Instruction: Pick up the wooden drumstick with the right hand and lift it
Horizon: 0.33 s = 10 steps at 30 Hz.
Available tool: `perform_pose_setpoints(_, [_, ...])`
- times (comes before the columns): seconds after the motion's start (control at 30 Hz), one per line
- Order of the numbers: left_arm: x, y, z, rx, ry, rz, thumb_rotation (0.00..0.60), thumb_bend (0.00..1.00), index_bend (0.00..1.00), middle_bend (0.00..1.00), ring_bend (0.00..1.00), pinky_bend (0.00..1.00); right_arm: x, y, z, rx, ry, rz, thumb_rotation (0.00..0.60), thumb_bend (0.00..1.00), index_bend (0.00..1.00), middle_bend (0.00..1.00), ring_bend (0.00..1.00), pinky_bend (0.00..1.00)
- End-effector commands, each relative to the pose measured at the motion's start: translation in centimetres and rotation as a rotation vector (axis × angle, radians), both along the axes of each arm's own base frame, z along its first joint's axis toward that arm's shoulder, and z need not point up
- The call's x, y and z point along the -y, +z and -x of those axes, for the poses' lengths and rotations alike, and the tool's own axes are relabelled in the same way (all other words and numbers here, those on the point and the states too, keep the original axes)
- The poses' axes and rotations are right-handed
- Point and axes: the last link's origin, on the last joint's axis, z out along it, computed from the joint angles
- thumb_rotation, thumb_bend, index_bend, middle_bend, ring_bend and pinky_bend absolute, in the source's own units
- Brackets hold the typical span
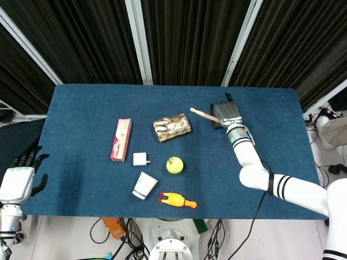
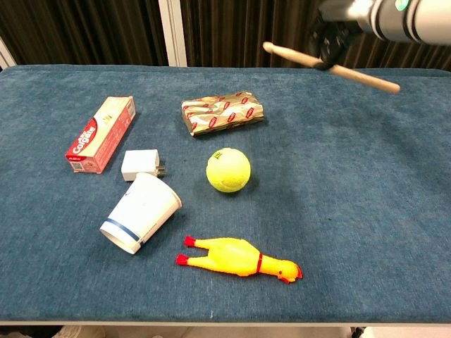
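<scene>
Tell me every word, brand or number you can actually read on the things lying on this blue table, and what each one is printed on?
"Colgate": white letters on the red end of the toothpaste box.
Gold snack packet: red labels with print too small to read.
Tennis ball: a small dark mark, too blurred to read.
Paper cup: only blue stripes, no legible text.
Charger, rubber chicken and drumstick: no writing visible.

Wooden drumstick [image 2: 331, 67]: slim, pale natural wood, rounded tip at one end. Held in the right hand [image 2: 332, 32], clear of the table. Fingers wrap the shaft near mid-length; both ends project past the hand. Pose is near level, tip end slightly higher, butt end tilted down.
</scene>
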Motion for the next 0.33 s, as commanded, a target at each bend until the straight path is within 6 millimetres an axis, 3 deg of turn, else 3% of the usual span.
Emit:
perform_pose_setpoints(0.03, [0.0,0.0,0.0,0.001,0.001,0.000,0.600,0.42,0.21,0.08,0.11,0.15,1.3,0.5,-2.4,0.089,-0.008,-0.004,0.600,0.69,0.72,0.65,0.44,0.00])
perform_pose_setpoints(0.2, [-0.1,0.1,0.1,0.004,0.004,-0.001,0.600,0.42,0.21,0.08,0.11,0.15,2.0,1.1,-4.7,0.158,0.013,-0.007,0.600,0.69,0.72,0.65,0.44,0.00])
perform_pose_setpoints(0.33, [-0.1,0.0,0.1,0.005,0.006,0.001,0.600,0.42,0.21,0.08,0.11,0.15,1.8,1.6,-5.4,0.189,0.026,0.001,0.600,0.70,0.72,0.65,0.44,0.00])
